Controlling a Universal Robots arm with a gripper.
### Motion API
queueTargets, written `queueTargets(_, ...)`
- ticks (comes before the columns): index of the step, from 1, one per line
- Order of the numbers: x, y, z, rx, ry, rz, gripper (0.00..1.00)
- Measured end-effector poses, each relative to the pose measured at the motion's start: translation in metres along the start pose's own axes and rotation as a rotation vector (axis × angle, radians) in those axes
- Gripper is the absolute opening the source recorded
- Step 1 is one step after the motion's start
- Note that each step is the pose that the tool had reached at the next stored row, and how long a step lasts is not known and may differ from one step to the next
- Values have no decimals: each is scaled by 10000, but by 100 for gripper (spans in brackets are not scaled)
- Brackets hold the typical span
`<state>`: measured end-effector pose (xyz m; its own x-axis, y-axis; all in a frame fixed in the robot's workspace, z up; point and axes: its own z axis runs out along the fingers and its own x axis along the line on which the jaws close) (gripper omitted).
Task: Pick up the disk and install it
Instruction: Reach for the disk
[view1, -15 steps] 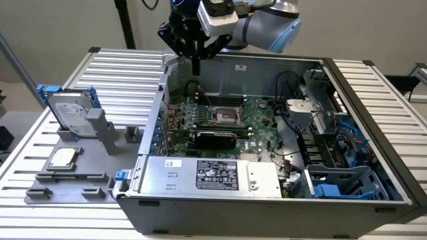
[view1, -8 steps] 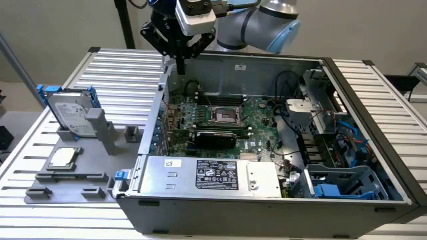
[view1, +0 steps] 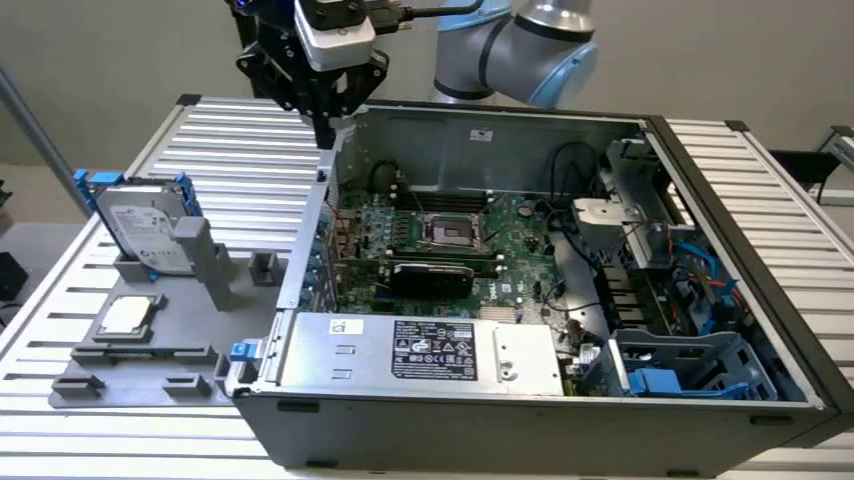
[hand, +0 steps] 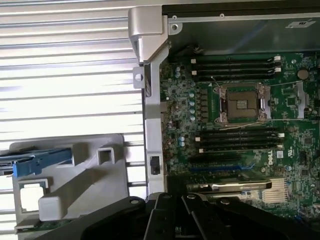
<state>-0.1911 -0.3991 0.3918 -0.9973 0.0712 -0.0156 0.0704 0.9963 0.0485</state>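
Step in hand: the pick, at its approach stage; nothing is grasped yet.

The hand (view1: 324, 122) is hanging above the corner of the open computer case (view1: 534, 440) on the exterior view's left, over the case wall. Its fingers are sitting drawn together with nothing between them. In the wrist view the hand (hand: 172, 212) is looking down across the case wall onto the motherboard (hand: 240, 115) and the slatted surface (hand: 65, 75).

The disk (view1: 140, 225) is standing upright on edge in a grey holder (view1: 200, 265) on the surface (view1: 240, 140), outside the case on the exterior view's left and well apart from the hand. Its blue frame is showing along the top edge, and the same blue edge of the disk (hand: 35, 162) is showing in the wrist view. A CPU chip (view1: 124, 315) is lying flat on the holder just in front of the disk; it is not the target.

Judgement: the pick is calling for the fingers to be spread before any descent, the hand to be brought over the disk's top edge, and the jaws lined up across its thin faces. The chip and the holder's post are sitting close by, so clearance is mattering. Install not begun.
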Motion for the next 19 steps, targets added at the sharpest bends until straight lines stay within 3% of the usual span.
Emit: queueTargets(19, 870, -62, 2, 15, 93, 3, 11)
